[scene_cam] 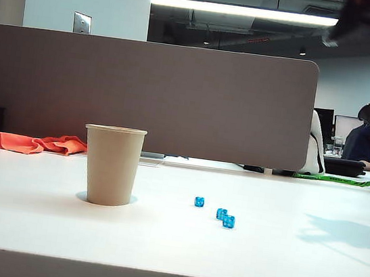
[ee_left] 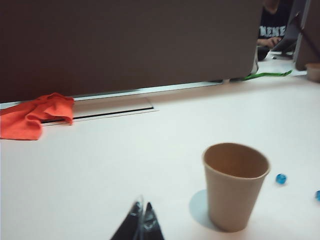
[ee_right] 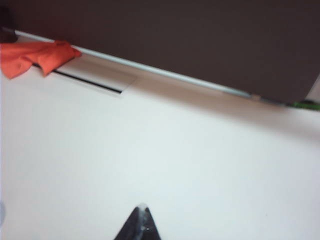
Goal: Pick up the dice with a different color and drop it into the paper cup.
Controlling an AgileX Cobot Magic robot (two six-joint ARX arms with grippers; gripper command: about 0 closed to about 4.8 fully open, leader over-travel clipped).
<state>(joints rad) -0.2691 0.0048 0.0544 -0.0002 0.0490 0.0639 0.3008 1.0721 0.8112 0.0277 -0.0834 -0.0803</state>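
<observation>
No red die shows in any view; three blue dice (scene_cam: pixel 199 201) lie right of centre on the white desk (scene_cam: pixel 258 257), beside the paper cup (scene_cam: pixel 111 165). Left claw (ee_left: pixel 142 220) and right claw (ee_right: pixel 141 223) are both pinched closed and empty, and the cup's contents should be checked before either reaches again.
</observation>
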